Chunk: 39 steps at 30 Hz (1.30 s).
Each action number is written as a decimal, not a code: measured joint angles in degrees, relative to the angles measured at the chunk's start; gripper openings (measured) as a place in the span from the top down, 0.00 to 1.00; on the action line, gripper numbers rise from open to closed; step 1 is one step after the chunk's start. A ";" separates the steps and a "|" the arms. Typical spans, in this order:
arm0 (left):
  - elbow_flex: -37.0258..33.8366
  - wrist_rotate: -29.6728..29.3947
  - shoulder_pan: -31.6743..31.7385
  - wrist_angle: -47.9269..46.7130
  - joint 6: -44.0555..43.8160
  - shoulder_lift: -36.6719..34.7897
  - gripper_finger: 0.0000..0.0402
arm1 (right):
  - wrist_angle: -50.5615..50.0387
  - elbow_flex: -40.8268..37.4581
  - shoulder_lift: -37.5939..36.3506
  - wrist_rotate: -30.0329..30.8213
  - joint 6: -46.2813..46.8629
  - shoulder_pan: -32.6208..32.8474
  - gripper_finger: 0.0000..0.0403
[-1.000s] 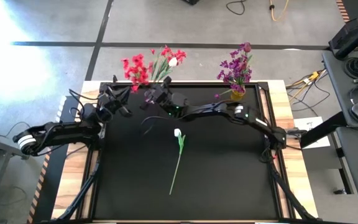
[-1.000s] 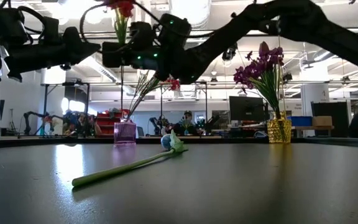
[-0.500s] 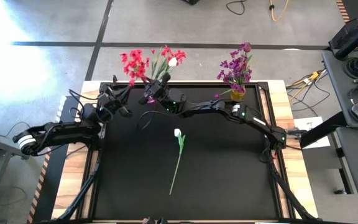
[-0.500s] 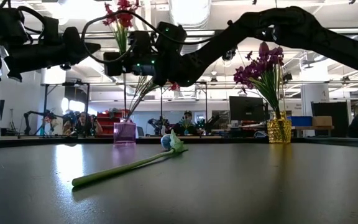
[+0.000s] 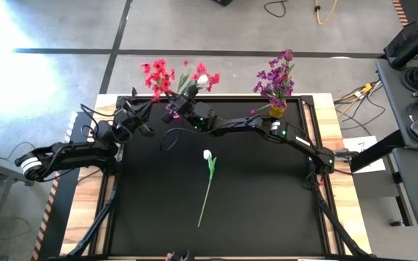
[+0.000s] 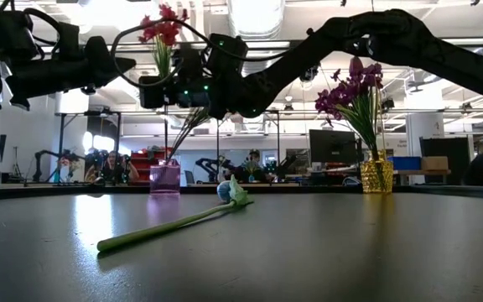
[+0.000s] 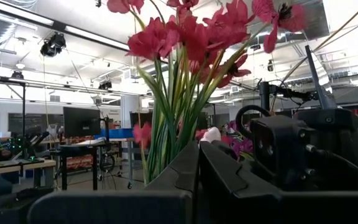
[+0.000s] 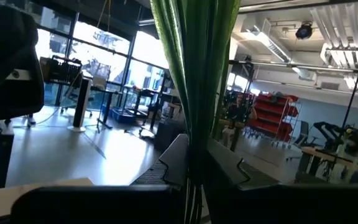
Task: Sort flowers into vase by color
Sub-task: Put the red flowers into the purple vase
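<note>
Red-bloomed flowers [image 5: 158, 72] stand over the table's far edge, and their green stems [image 6: 174, 134] run down into a pink vase [image 6: 164, 178]. My right gripper [image 5: 174, 110] reaches across to that vase and is shut on the stems. My left gripper [image 5: 138, 110] hovers shut just left of it, facing the red blooms [image 7: 185, 31]. Purple flowers [image 5: 276, 80] stand in a gold vase [image 6: 376, 176] at the far right. A white tulip [image 5: 207, 154] lies on its side mid-table, its stem [image 5: 203, 199] pointing toward the near edge. My right gripper [image 8: 191, 163] pinches the green stems [image 8: 194, 118] of the red flowers between its two fingers, well below the blooms. The fingers lie level and across the upright stems. The blooms [image 6: 162, 25] stand above the gripper. Whether it holds one stem or several, I cannot tell.
The black mat [image 5: 267, 203] has open room around the lying tulip. Wooden side rails [image 5: 347, 210] border the table. The gold vase [image 5: 276, 110] stands at the far edge, behind my right arm [image 5: 267, 130]. Behind the table is a workshop with people at desks.
My right gripper has moved toward the far edge and the pink vase and sunk a little, carrying the red flowers. The blooms have come lower in the low view and now stand beyond the table's far edge. The pink vase has shifted slightly.
</note>
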 joint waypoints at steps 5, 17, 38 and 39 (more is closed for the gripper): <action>0.00 0.00 0.00 0.00 0.00 0.00 1.00 | -0.46 0.02 0.00 0.03 0.62 -0.04 0.93; 0.00 -0.02 0.00 0.02 0.00 0.00 1.00 | -9.69 3.43 0.00 1.03 2.21 -0.09 0.75; 0.00 0.00 0.00 0.01 -0.01 -0.02 1.00 | -48.18 18.52 0.00 3.45 17.53 -0.24 0.42; 0.00 0.00 0.02 0.02 -0.02 -0.02 1.00 | -49.71 19.22 0.00 3.45 17.53 -0.24 0.41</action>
